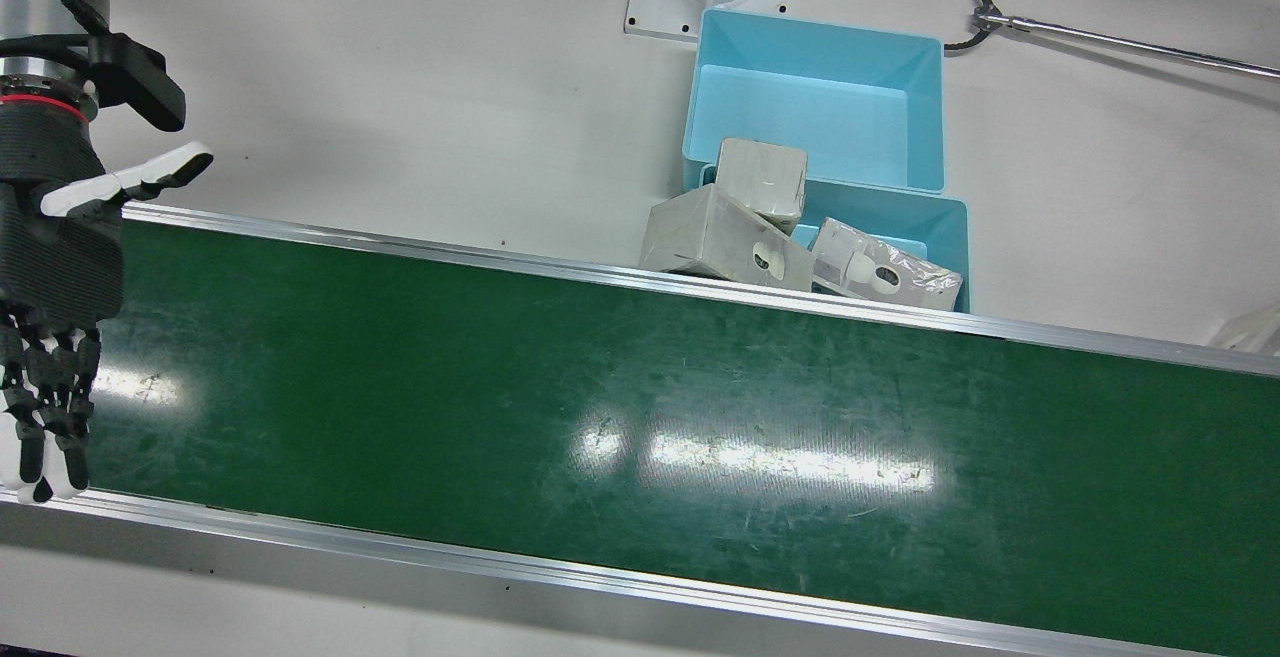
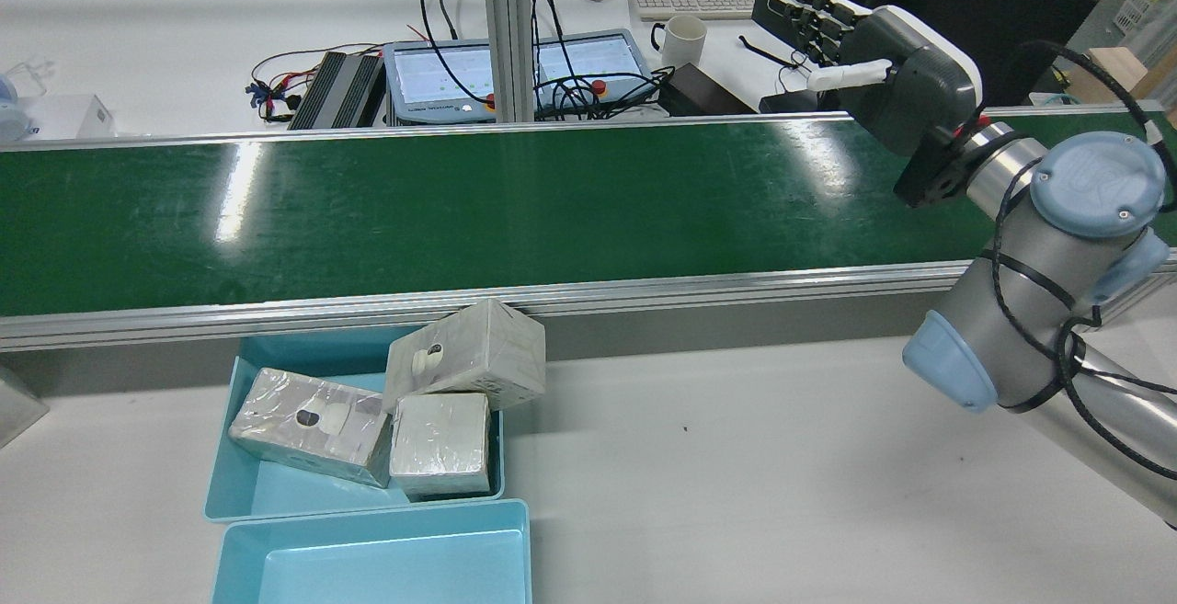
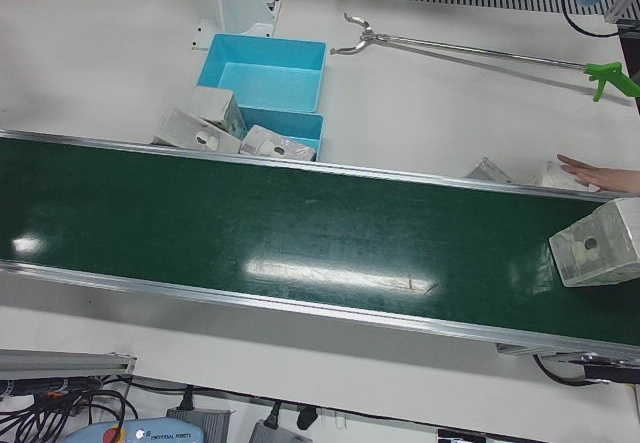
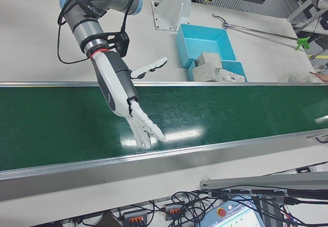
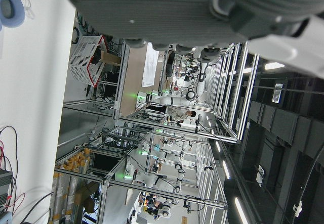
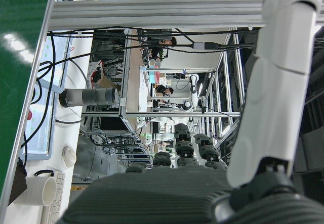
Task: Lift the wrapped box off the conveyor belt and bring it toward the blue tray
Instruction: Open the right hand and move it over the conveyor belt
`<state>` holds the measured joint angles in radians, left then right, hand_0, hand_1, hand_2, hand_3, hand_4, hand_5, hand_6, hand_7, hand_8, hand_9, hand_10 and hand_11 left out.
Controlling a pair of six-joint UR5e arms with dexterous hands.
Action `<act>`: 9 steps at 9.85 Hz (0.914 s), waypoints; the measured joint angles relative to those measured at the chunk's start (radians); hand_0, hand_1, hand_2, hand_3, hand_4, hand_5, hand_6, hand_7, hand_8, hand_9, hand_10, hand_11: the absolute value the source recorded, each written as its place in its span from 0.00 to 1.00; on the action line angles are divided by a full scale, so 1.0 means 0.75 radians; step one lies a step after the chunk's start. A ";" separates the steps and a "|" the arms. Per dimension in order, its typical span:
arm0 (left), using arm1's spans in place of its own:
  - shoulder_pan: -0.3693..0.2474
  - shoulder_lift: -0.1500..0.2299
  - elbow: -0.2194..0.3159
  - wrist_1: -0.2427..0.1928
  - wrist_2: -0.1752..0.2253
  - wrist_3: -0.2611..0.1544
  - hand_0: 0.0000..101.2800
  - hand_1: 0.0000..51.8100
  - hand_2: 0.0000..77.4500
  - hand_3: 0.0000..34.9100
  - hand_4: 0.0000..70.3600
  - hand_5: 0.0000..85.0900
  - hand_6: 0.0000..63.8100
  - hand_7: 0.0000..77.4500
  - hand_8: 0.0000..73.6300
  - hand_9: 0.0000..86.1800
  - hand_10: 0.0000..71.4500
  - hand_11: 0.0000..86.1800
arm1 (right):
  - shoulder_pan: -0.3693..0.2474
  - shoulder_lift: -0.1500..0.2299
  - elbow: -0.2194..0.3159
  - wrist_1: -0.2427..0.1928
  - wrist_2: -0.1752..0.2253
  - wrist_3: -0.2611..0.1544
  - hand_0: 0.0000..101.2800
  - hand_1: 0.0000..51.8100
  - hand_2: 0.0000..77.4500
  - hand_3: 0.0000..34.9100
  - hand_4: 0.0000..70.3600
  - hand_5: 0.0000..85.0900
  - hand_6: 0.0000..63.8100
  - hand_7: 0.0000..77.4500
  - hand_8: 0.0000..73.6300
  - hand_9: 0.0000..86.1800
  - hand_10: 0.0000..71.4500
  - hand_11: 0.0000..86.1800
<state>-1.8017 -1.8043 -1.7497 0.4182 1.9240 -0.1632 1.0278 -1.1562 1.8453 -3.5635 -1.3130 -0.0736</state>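
A wrapped box [image 3: 595, 248] lies on the green conveyor belt [image 3: 300, 233] at its far right end in the left-front view, with nothing holding it. My right hand [image 1: 55, 267] hovers open over the other end of the belt [image 1: 600, 387], fingers spread and pointing sideways; the same hand [image 4: 125, 96] shows clearly in the right-front view, far from that box. Beside the belt, a blue tray [image 1: 950, 212] holds three wrapped boxes [image 1: 725, 237]. Only a strip of my left hand [image 5: 202, 6] shows in its own view, and its fingers are hidden.
An empty second blue tray [image 1: 815, 107] sits against the filled one. A long metal grabber tool [image 1: 1100, 37] lies on the white table. A person's hand [image 3: 600, 175] rests by more wrapped items [image 3: 490, 171] near the belt's end.
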 joint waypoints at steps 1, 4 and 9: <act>0.000 0.000 0.000 0.000 0.000 0.000 0.00 0.00 0.01 0.00 0.00 0.01 0.01 0.01 0.01 0.00 0.01 0.01 | -0.003 0.009 0.000 0.000 0.000 -0.001 0.46 0.19 0.03 0.00 0.12 0.05 0.05 0.12 0.04 0.01 0.00 0.02; 0.000 0.000 0.000 0.000 0.000 0.000 0.00 0.00 0.01 0.00 0.00 0.01 0.00 0.01 0.01 0.00 0.01 0.01 | -0.009 0.028 -0.001 -0.001 0.000 -0.005 0.46 0.20 0.06 0.00 0.14 0.06 0.05 0.13 0.04 0.01 0.00 0.02; 0.000 0.000 0.000 0.000 0.000 0.000 0.00 0.00 0.01 0.00 0.00 0.01 0.00 0.01 0.01 0.01 0.00 0.01 | -0.021 0.035 -0.014 0.000 0.003 -0.005 0.44 0.11 0.02 0.00 0.14 0.06 0.07 0.14 0.04 0.04 0.00 0.02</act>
<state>-1.8017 -1.8042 -1.7497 0.4182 1.9240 -0.1632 1.0123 -1.1302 1.8349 -3.5632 -1.3110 -0.0773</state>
